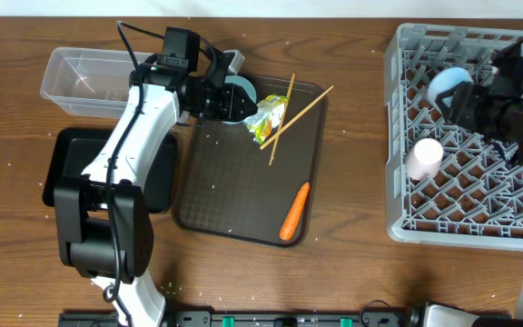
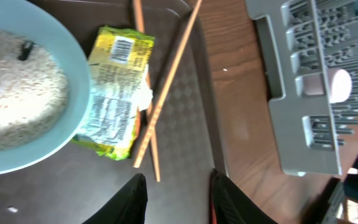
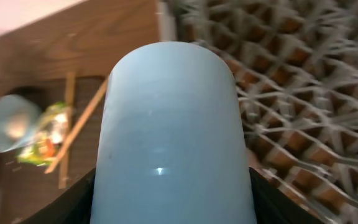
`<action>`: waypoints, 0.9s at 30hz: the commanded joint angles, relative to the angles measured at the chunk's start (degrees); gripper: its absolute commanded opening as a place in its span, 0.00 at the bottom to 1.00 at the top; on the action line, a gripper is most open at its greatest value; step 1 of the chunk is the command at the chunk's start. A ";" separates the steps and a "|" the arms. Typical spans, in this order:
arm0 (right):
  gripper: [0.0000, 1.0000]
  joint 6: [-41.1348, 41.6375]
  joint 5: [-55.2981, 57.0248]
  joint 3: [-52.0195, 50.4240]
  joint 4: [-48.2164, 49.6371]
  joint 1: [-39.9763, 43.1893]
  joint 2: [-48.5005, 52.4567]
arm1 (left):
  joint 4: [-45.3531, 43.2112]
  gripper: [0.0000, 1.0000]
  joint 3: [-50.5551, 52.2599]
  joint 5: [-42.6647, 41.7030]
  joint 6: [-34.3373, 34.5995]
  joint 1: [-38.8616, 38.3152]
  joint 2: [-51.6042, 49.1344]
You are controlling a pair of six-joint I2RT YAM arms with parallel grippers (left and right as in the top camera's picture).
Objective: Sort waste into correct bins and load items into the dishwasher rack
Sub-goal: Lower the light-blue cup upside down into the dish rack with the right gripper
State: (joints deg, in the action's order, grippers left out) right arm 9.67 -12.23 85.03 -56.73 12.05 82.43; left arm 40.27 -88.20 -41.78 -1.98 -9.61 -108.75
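Over the rack, right pincer: your right pincer (image 3: pixel 174 202) is clamped around the light blue cup (image 3: pixel 173 112), which fills its wrist view.
Just beyond it: the large square grey plastic lattice rack (image 1: pixel 479 195) lies under and behind the cup. You cannot tell whether the cup touches the pegs.
Inside the rack: the pale pink cup (image 1: pixel 424 157) lies on the grid near the left wall.
Left pincer: your left pincer (image 2: pixel 178 186) stands parted with nothing between its fingers. It hovers above the flat dark brown tray (image 1: pixel 234 191), close to the lower ends of the wooden chopsticks (image 2: pixel 166 81).
On the brown tray: the white bowl with a pale blue outside (image 2: pixel 17 93) sits at the far corner. The crumpled yellow-green-and-white wrapper (image 2: pixel 117 93) is just beside it, with the crossed chopsticks touching the wrapper. The orange carrot (image 1: pixel 295 211) lies well apart, near the front edge.
Bins: the clear plastic rectangular tub (image 1: pixel 71 77) and the shallow black rectangular tray (image 1: pixel 66 168) are left of the brown tray. No waste shows in either.
Done, by my reading: one cup is loaded and the second is arriving.
Left to do: you have the bowl and chopsticks to rack, and the carrot and wrapper to bin. The food scrap and blue plate are not made out in any view.
Writing: the wrapper carries a barcode and dense print, too blurred to read. No brand is legible.
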 commanded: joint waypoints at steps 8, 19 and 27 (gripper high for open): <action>0.47 -0.09 7.56 0.63 0.20 0.63 9.09 | 0.20 0.36 0.61 2.03 -0.81 -0.13 0.39; 0.47 -0.98 7.26 0.63 -1.07 -1.92 17.64 | 0.20 0.36 0.61 2.03 -0.81 -0.13 0.39; 0.48 -0.94 7.54 0.63 -1.09 -3.85 22.25 | 0.20 0.36 0.61 2.03 -0.81 -0.13 0.39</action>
State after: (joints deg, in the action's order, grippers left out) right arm 9.56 -5.32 85.03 -57.82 9.13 103.13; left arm 40.29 -87.99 -40.07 -1.98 -9.61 -108.75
